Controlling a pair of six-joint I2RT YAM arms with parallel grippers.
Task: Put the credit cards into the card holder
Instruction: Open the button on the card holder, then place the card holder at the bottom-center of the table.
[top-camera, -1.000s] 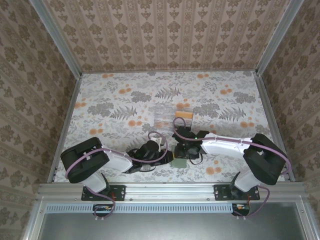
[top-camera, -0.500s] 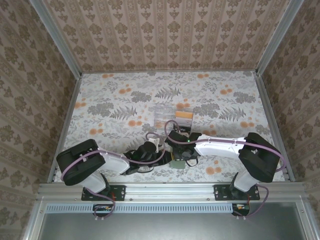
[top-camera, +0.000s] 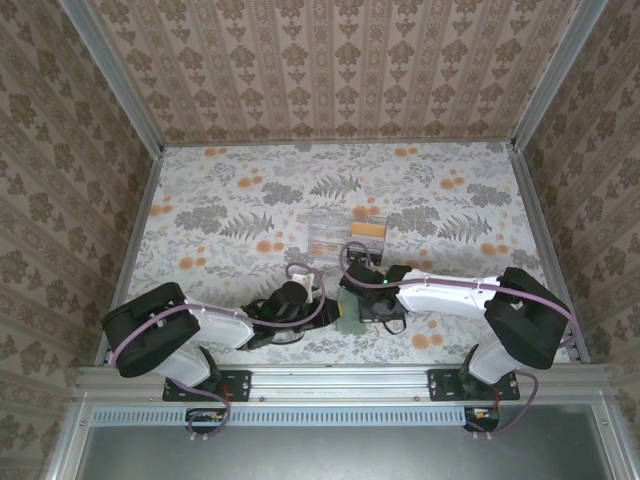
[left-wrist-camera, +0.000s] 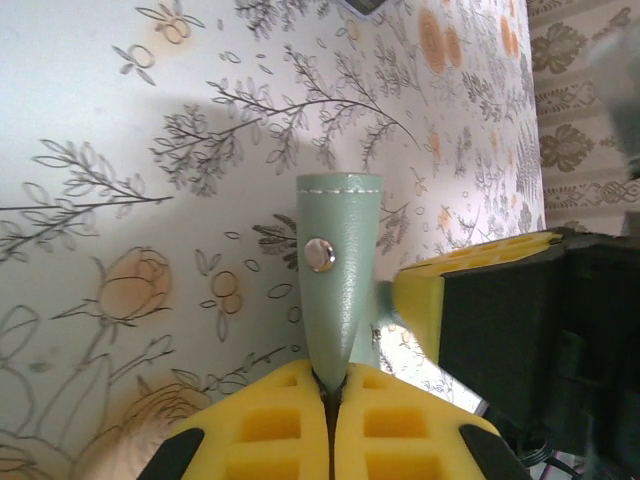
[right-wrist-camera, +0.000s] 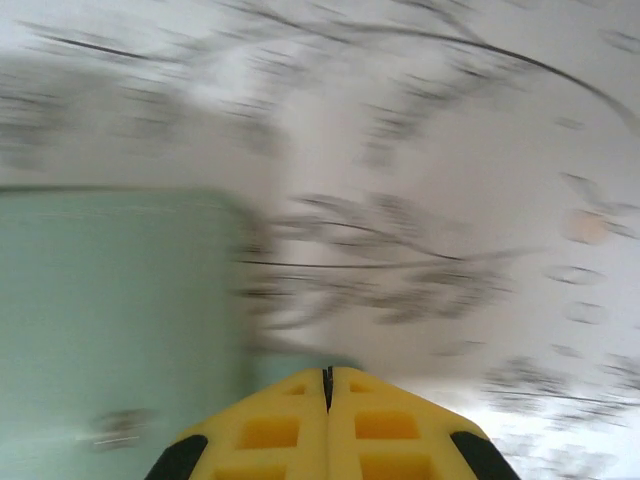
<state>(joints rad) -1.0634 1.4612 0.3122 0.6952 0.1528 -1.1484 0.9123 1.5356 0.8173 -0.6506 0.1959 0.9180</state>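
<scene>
Floral table (top-camera: 230, 200): we list the sage-green card holder (top-camera: 350, 318) near its front edge, between the two arms. Left gripper (left-wrist-camera: 330, 385): jaws closed, pinching the holder's snap tab (left-wrist-camera: 338, 250). Right gripper (right-wrist-camera: 326, 378): pads pressed together at the holder's edge; we cannot tell whether they pinch it.

Left gripper (left-wrist-camera: 328, 400) jaws clamped; right gripper (right-wrist-camera: 326, 385) jaws pressed together.

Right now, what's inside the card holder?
Cannot tell. The card holder shows a plain green face, blurred, by the shut right gripper; the left gripper pinches its snap tab. Slots and any cards inside are covered.
</scene>
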